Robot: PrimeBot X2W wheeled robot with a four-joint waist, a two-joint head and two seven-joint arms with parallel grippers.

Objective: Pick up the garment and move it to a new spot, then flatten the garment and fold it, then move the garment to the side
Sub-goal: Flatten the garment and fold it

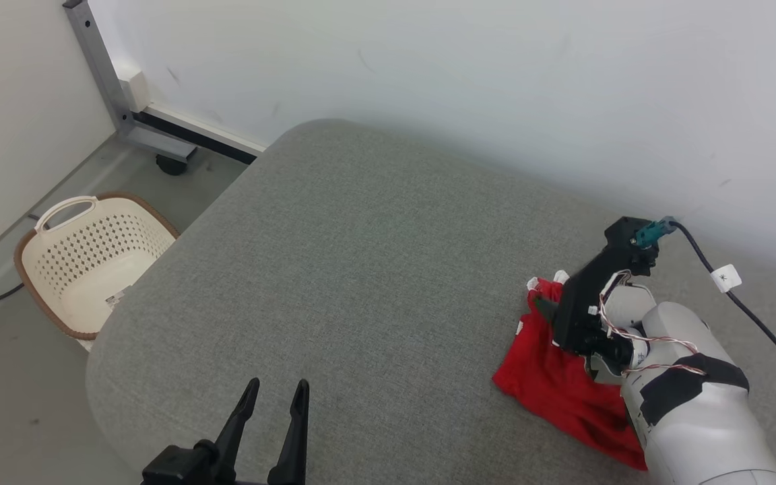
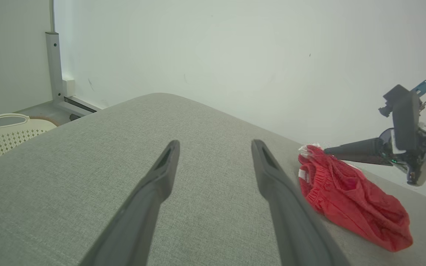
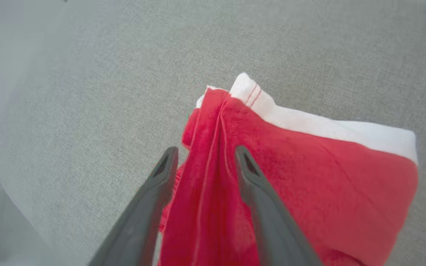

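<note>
Garment red — right claw spread astride its fold, perhaps loose; left claw spread; basket label illegible.

The garment lies on the right of the cushion, under the right gripper. The left gripper is over the front edge. A basket sits on the floor to the left.

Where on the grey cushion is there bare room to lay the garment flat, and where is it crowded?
Free: the wide middle of the grey cushion, between the left gripper, the wall and the red garment. Crowded: the right side, where the fingers of the right gripper straddle the garment.
</note>
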